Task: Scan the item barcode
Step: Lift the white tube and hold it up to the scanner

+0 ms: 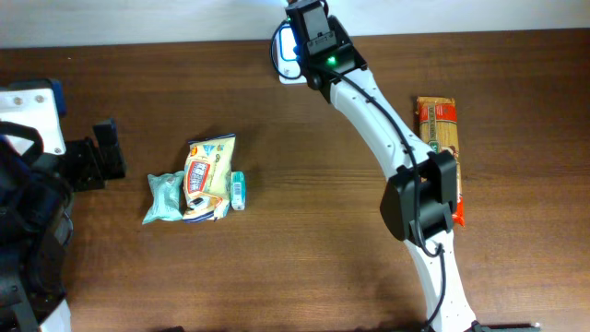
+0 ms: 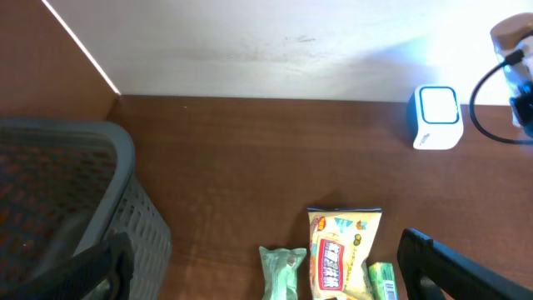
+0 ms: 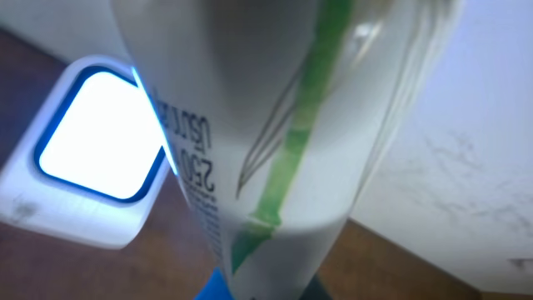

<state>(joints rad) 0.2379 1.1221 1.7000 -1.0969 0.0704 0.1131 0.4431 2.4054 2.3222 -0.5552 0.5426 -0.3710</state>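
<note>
The item, a white tube [image 3: 275, 125] with a green stripe and small printed text, fills the right wrist view. My right gripper [image 3: 266, 287] is shut on its lower end. The tube hangs just right of the lit barcode scanner [image 3: 92, 158], a white block with a blue-rimmed glowing window. In the overhead view my right gripper [image 1: 309, 28] is at the table's far edge, over the scanner [image 1: 289, 46], and hides the tube. My left gripper [image 1: 97, 155] stands open and holds nothing at the left side.
A yellow snack bag [image 1: 208, 175], a green packet [image 1: 164, 196] and a small green box [image 1: 239, 189] lie left of centre. An orange pasta pack [image 1: 441, 148] lies at the right. A grey basket [image 2: 67, 200] stands by my left gripper [image 2: 271, 279].
</note>
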